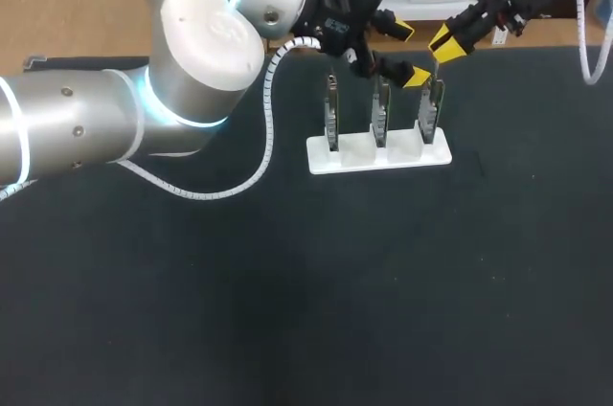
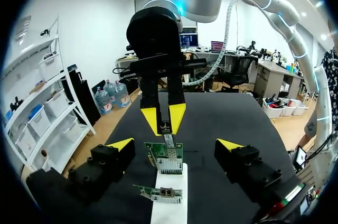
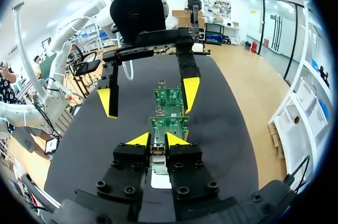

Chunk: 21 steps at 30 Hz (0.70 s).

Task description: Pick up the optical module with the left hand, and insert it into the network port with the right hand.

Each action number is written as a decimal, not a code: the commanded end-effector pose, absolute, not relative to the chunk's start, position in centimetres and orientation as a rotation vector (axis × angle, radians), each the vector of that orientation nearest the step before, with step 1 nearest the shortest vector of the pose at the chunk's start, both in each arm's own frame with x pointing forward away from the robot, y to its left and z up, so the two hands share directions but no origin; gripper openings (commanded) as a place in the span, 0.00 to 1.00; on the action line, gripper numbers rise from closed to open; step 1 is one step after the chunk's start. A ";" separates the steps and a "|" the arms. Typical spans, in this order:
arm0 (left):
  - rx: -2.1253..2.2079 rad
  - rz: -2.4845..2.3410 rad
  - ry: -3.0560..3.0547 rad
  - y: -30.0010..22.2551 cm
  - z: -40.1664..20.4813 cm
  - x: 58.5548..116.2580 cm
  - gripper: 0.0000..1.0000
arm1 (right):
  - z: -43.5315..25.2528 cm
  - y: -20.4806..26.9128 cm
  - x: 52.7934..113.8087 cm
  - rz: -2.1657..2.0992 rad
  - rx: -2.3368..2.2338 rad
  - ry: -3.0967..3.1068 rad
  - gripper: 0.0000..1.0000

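Dark table mat, white rack holding three boards. Found right gripper pinched on optical module, right at end board's network port. Saw left gripper spread wide, empty, flanking that board. Judged pickup done; seating and release looked left.

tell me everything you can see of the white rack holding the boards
The white rack looks like a low plastic block lying flat on the dark table. Three green circuit boards stand upright in a row in its slots. Nothing grips the rack itself: the right gripper is shut on a small silvery optical module atop the end board, and the left gripper hangs open by that end.
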<state>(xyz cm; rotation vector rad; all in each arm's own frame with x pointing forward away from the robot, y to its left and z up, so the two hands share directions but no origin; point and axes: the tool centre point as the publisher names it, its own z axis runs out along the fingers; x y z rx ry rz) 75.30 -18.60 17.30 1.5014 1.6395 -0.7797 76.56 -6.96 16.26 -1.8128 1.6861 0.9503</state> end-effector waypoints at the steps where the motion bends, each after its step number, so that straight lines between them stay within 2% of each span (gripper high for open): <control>1: 1.506 -0.777 1.648 -18.7 17.4 75.4 1.00 | 16.0 -6.8 76.3 0.935 -1.816 1.691 0.00; 21: 1.506 -0.777 1.648 -18.7 17.4 75.4 1.00 | 15.3 -7.1 76.2 0.928 -1.822 1.716 0.00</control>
